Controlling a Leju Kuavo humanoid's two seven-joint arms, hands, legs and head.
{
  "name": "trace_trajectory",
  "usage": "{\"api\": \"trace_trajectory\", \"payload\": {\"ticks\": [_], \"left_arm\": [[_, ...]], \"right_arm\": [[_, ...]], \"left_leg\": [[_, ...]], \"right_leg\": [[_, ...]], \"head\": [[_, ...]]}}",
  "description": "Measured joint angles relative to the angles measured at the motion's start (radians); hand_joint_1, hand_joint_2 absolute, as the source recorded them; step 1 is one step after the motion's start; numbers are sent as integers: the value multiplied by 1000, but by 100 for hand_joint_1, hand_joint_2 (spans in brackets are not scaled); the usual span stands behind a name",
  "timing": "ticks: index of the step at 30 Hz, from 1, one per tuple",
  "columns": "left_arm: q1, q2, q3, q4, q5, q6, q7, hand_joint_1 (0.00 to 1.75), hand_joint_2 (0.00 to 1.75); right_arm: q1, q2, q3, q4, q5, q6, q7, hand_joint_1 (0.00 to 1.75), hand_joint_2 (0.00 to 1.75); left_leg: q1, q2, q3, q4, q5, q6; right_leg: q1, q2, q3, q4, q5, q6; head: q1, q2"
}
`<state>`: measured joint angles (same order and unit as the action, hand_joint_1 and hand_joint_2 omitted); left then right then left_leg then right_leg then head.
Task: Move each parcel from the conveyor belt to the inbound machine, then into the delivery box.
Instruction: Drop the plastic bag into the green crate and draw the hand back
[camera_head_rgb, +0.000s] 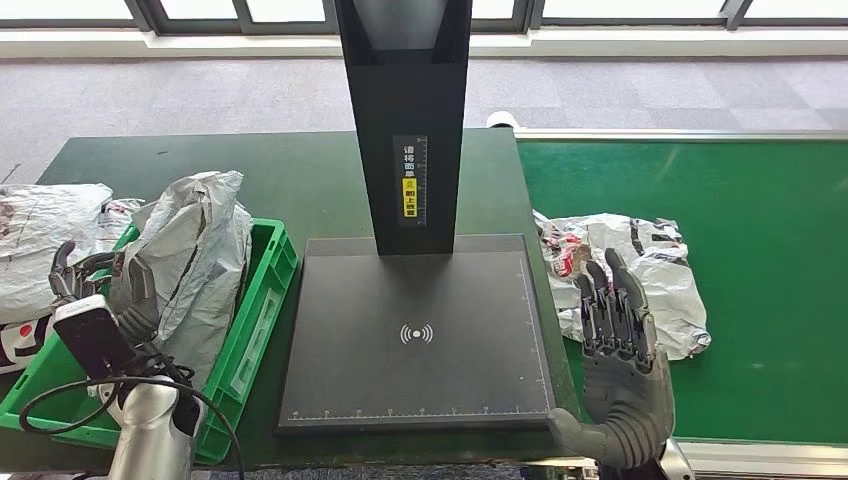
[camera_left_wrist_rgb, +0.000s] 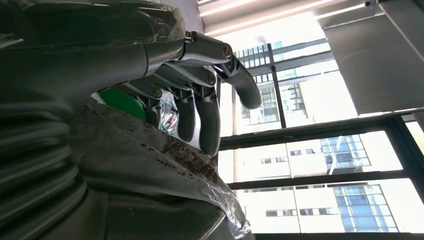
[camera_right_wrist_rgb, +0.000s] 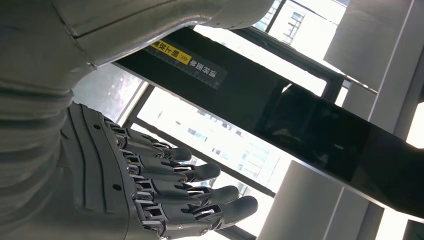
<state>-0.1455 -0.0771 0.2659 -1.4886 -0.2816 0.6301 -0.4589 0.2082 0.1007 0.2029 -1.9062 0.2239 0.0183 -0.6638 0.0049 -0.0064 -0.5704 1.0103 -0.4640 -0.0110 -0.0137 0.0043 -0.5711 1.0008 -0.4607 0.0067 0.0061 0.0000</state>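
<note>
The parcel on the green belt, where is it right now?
In the head view the parcel lies on the conveyor belt, on the right, beside the black inbound machine. The robot's right hand is just in front of it, holding nothing.

- Looked like a parcel-sorting demo area inside an office bldg, not a real depot.
- Green conveyor belt (camera_head_rgb: 700, 190) ran beside a dark green table (camera_head_rgb: 200, 160).
- Black scanner stand (camera_head_rgb: 415, 330) w/ flat plate, wireless symbol & yellow label on its post.
- Green crate (camera_head_rgb: 262, 300) held grey mail bags (camera_head_rgb: 195, 250).
- Grey carpet (camera_head_rgb: 200, 95), big windows (camera_left_wrist_rgb: 310, 165) w/ high-rise blocks outside.
</note>
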Motion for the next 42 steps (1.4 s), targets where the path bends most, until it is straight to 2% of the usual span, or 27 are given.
{"api": "trace_trajectory", "payload": {"ticks": [5, 10, 22, 26, 29, 32, 36, 42], "left_arm": [[48, -28, 0, -62, 2, 48, -34, 0, 0], [95, -81, 5, -138, -12, 66, -93, 0, 0], [128, -189, 60, -260, 5, 67, -194, 0, 0], [136, -211, 72, -316, -8, 67, -196, 0, 0], [148, -214, 72, -369, -25, 67, -196, 0, 0], [189, -219, 40, -451, -45, 67, -196, 0, 0], [247, -223, -73, -501, 18, 67, -196, 0, 0], [255, -222, -156, -501, 40, 67, -196, 0, 0]], "right_arm": [[0, 0, 0, 1, 2, 0, 1, 0, 175], [0, 0, 1, 5, 9, 0, 2, 0, 175], [-3, 2, 7, 21, 12, -9, 2, 0, 175], [-2, 2, 7, 29, 37, -37, 11, 0, 175], [-4, 1, 0, 41, 84, -86, 56, 0, 175], [-16, -3, -49, 88, 171, -175, 149, 0, 175], [-58, -22, -165, 203, 313, -268, 253, 0, 175], [-119, -49, -270, 343, 368, -298, 288, 0, 175]], "left_leg": [[0, 0, -1, 0, 0, 0], [0, 0, -3, 0, -1, 0], [1, -1, -3, 0, -1, 0], [1, 0, -4, 0, -1, 0], [1, 0, -4, 0, -1, 0], [0, 0, -3, 0, -1, 1], [-1, 0, -4, 1, -1, 2], [-2, 0, -4, 1, -1, 3]], "right_leg": [[0, 0, 0, 0, 0, 0], [0, 0, -2, 0, -1, 1], [1, -1, -2, 0, -1, 1], [1, 0, -3, 0, -1, 1], [1, 0, -3, 0, -1, 1], [0, 0, -3, -1, -1, 1], [-1, -1, -3, -2, 0, 2], [-1, 0, -3, -2, 1, 4]], "head": [[0, 0], [0, 0], [0, 0], [0, 0], [0, 0], [0, 0], [0, 0], [0, 0]]}}
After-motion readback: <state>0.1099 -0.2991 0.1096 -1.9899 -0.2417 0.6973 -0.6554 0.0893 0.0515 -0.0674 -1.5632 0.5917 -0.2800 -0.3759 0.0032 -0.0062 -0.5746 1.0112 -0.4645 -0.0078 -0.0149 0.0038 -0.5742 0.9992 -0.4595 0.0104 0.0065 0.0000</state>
